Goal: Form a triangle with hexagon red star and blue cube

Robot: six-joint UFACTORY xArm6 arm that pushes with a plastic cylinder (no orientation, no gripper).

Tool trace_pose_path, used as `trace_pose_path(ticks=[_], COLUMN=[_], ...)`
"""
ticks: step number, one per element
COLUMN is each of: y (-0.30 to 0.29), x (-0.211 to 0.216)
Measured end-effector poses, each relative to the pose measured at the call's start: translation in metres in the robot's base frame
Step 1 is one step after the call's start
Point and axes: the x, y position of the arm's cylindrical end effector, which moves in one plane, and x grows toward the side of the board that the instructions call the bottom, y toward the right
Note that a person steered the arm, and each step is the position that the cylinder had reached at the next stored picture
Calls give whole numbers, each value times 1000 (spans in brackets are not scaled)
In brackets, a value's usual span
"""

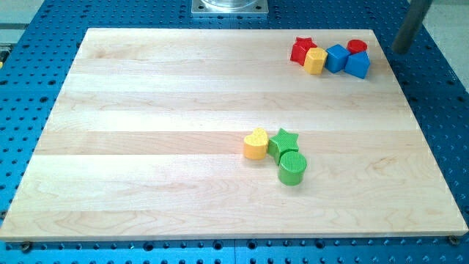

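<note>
The red star (301, 49), the yellow hexagon (316, 61) and the blue cube (335, 57) sit packed in a row at the view's top right, touching one another. A red cylinder (357, 46) and a second blue block (359, 66) press against the cube's right side. My tip (401, 50) is at the far top right, just past the board's right edge. It stands to the right of this cluster and touches no block.
A yellow heart (255, 144), a green star (283, 140) and a green cylinder (292, 168) cluster near the middle of the wooden board (146, 110). A blue perforated table (440, 110) surrounds the board. A metal mount (229, 6) is at the top centre.
</note>
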Motion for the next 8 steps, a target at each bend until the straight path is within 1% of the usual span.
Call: trace_pose_path(ticks=[1,2,3,4,5,6,7,8], y=[-35,-47,-85,-135,-156,-202,-242,-266], x=[36,23,18,10,0,-9,15,51])
